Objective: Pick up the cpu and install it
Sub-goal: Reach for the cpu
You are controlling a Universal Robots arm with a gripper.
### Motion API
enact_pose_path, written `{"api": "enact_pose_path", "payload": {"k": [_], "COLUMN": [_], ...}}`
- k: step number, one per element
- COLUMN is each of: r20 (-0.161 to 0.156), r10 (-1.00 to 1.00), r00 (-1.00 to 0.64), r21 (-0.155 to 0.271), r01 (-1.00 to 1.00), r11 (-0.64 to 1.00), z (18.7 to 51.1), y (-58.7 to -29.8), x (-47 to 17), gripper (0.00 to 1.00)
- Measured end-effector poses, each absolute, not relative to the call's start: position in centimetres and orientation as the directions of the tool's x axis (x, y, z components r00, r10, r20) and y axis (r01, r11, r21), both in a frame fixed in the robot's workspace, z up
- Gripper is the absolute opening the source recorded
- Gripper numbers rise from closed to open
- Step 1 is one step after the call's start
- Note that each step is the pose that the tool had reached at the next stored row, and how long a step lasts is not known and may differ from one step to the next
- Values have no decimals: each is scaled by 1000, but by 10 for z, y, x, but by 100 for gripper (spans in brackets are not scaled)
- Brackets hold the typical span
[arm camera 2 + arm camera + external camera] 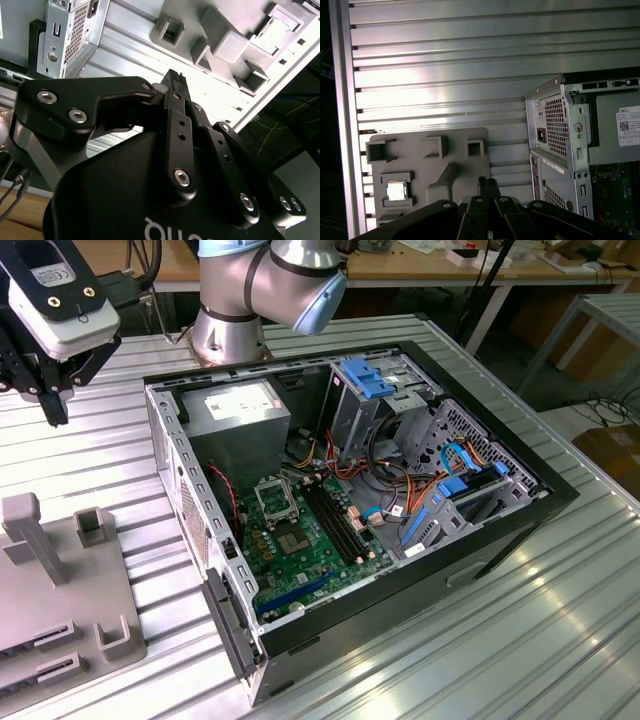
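The cpu [396,191] is a small silver-grey square lying flat in a recess of the grey fixture plate [445,150] on the table. My gripper [488,183] hangs above the table near that plate, to one side of the cpu and well clear of it. Its black fingers [173,82] are pressed together with nothing between them. In the exterior view the gripper [56,416] is high at the exterior view's left, above the slatted table. The hollow silver socket frame [275,499] sits on the green motherboard [300,555] inside the open computer case [480,540].
The fixture plate [60,630] carries upright grey blocks and posts. The case's perforated rear wall [557,130] stands close beside the plate. Drive cages, blue brackets and bundled cables [400,480] crowd the case around the motherboard. The arm's base [235,310] stands behind the case.
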State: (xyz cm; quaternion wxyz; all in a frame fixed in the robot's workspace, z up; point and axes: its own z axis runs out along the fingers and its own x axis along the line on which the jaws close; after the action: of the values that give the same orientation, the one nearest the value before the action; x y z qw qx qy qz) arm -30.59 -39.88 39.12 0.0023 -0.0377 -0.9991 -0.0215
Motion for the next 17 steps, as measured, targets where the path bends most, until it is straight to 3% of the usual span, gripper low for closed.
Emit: {"api": "enact_pose_path", "payload": {"k": [17], "r20": [6], "r10": [75], "r00": [-997], "r21": [43], "r01": [75], "r11": [996], "z": [391], "y": [-400], "x": [-339], "gripper": [11]}}
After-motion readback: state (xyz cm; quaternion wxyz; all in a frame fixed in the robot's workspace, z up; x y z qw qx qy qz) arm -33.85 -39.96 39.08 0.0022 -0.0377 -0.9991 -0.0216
